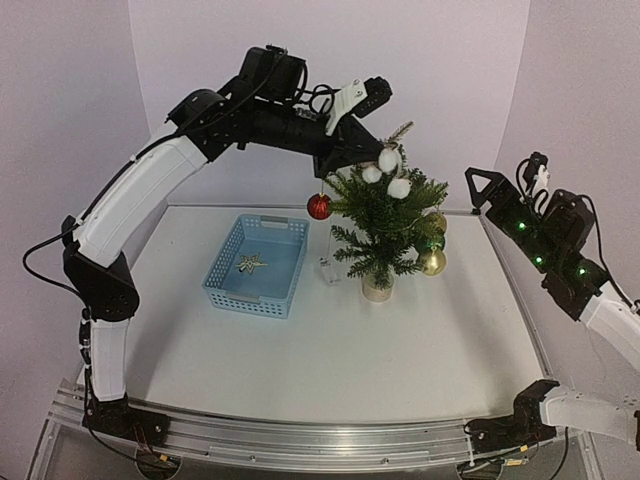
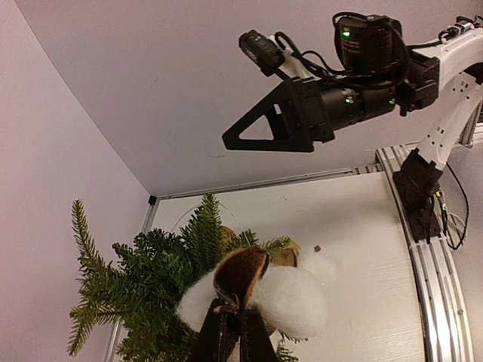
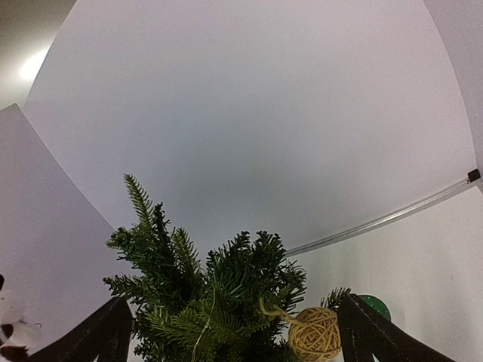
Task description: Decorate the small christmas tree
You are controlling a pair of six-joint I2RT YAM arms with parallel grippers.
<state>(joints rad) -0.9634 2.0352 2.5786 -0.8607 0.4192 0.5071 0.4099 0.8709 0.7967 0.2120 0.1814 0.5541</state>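
Note:
The small christmas tree (image 1: 385, 215) stands right of centre on its pale round base (image 1: 377, 288). It carries a red ball (image 1: 319, 206), a gold ball (image 1: 432, 262) and a twine ball (image 1: 437, 220). My left gripper (image 1: 355, 155) is at the treetop, shut on the stem of a cotton boll ornament (image 1: 388, 160). In the left wrist view the gripper (image 2: 235, 317) holds the white puffs (image 2: 290, 298) and brown husk against the branches (image 2: 151, 279). My right gripper (image 1: 487, 192) hovers right of the tree, open and empty. Its fingers (image 3: 370, 332) frame the tree (image 3: 211, 294) and twine ball (image 3: 313, 334).
A blue basket (image 1: 228, 262) left of the tree holds a star-shaped ornament (image 1: 250, 264). A small clear object (image 1: 328, 270) sits between basket and tree. The white walls stand close behind. The right arm (image 2: 355, 98) shows in the left wrist view.

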